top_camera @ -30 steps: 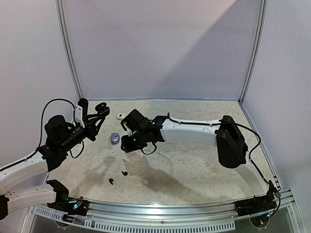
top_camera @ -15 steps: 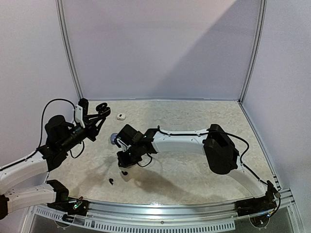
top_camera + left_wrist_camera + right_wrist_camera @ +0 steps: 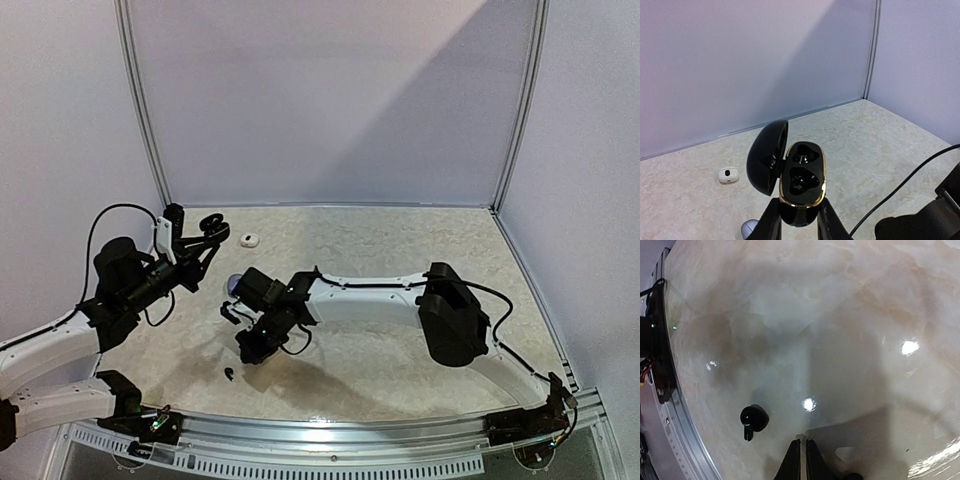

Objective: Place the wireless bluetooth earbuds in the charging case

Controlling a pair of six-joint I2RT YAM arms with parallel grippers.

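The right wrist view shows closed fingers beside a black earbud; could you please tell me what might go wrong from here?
The right gripper is shut with the small black stemmed earbud lying loose beside it; a sweep could flick the earbud toward the nearby table edge. The left gripper pinches the glossy black gold-rimmed charging case only at its lower end, so pressing an earbud in might tip it.

The raised left black two-finger gripper clamps a glossy black charging case; the right gripper points downward, pinched closed.
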